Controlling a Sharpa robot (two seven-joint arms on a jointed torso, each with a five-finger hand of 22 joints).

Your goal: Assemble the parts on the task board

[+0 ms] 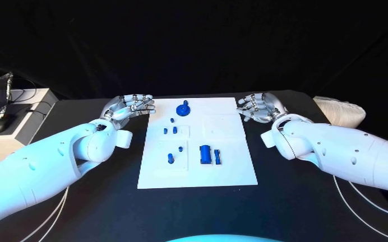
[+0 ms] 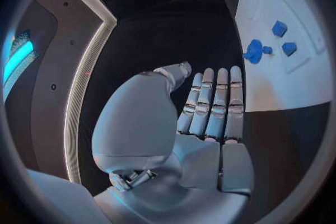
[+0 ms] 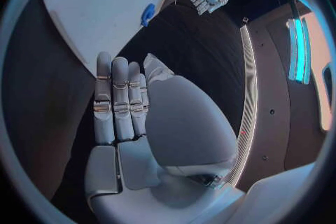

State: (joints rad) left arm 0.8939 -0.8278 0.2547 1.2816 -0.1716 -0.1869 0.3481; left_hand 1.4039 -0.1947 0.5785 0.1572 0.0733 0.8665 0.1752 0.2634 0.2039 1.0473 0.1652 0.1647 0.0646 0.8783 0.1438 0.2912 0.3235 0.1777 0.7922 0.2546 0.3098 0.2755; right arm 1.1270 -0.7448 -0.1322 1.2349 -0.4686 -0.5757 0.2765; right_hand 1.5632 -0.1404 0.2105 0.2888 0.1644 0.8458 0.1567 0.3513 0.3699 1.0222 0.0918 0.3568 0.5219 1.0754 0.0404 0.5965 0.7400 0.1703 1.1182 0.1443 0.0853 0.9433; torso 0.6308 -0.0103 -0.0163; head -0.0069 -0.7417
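Head view: flat white task board (image 1: 230, 169) (rectangular)

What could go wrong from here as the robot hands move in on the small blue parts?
1. The small blue pegs lie close together on the white task board; broad fingers reaching for one may knock its neighbours.
2. The left robot hand and right robot hand, both holding nothing, flank the board's far end; reaching together for the round blue knobbed part risks a collision.

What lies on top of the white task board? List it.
On the task board lie small blue parts, with a round knobbed part at its far end. Nothing covers them; their undersides are hidden.
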